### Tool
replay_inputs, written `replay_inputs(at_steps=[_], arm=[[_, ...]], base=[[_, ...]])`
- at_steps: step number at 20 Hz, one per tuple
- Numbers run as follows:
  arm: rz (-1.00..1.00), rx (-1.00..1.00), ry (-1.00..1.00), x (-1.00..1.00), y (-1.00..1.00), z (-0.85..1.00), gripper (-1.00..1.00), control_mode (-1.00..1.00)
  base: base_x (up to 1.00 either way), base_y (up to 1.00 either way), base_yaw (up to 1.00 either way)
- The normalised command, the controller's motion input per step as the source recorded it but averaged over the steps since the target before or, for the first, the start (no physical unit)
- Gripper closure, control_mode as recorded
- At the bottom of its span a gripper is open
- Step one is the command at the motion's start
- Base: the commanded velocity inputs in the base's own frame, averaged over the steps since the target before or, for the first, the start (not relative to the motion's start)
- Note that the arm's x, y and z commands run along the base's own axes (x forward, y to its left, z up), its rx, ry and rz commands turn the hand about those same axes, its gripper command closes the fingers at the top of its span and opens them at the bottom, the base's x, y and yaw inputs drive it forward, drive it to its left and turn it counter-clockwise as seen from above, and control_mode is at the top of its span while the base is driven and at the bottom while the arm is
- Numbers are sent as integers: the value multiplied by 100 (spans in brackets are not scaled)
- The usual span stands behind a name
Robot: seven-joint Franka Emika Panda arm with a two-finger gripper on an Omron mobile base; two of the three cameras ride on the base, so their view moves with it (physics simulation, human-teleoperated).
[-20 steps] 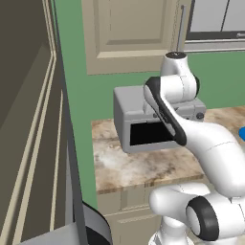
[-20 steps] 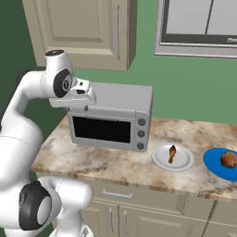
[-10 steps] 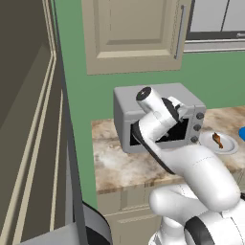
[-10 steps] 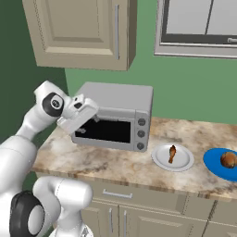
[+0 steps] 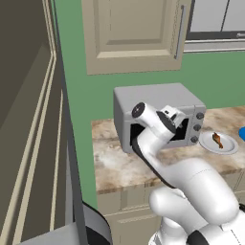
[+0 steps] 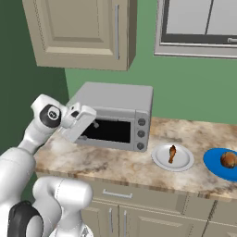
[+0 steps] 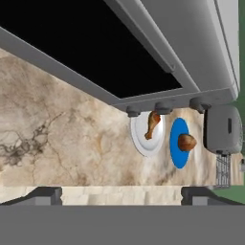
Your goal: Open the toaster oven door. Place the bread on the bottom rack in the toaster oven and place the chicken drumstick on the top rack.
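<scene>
The toaster oven [image 6: 115, 99] stands on the counter with its door [image 6: 109, 131] up against the front, black glass facing out. In the hand view the door [image 7: 72, 43] and its handle bar [image 7: 143, 43] stretch across the top. Both racks are hidden behind the glass. My gripper [image 6: 89, 123] hangs open just in front of the door's left part, fingertips [image 7: 45, 195] wide apart, holding nothing. The chicken drumstick [image 6: 171, 152] lies on a white plate [image 6: 183, 163] right of the oven. The bread [image 6: 227, 159] sits on a blue plate [image 6: 215, 167] farther right.
The marble counter [image 6: 120, 164] has bare room in front of the oven. A wall cabinet [image 6: 78, 32] hangs above it, and a window [image 6: 199, 28] is at the right. A tall dark panel [image 5: 28, 119] bounds the left side. A grey rounded appliance [image 7: 222, 129] stands beyond the blue plate.
My arm has swung down from above the oven, bringing the hand to door height at the oven's front left. Oven, plates and food have not moved.
</scene>
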Motion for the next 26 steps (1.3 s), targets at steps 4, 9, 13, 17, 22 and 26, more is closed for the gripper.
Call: replay_inputs(at_steps=[4,9,13,17,22,26], arm=[[0,-3,0,0,0,0,-100,-100],[0,-4,0,26,0,0,-100,-100],[0,-5,0,29,-4,0,-100,-100],[0,-2,0,9,0,0,-100,-100],[0,-3,0,14,0,0,-100,-100],[0,-6,-5,20,0,0,-100,-100]], base=[[0,0,0],[0,0,0],[0,0,0],[0,0,0],[0,0,0],[0,0,0]])
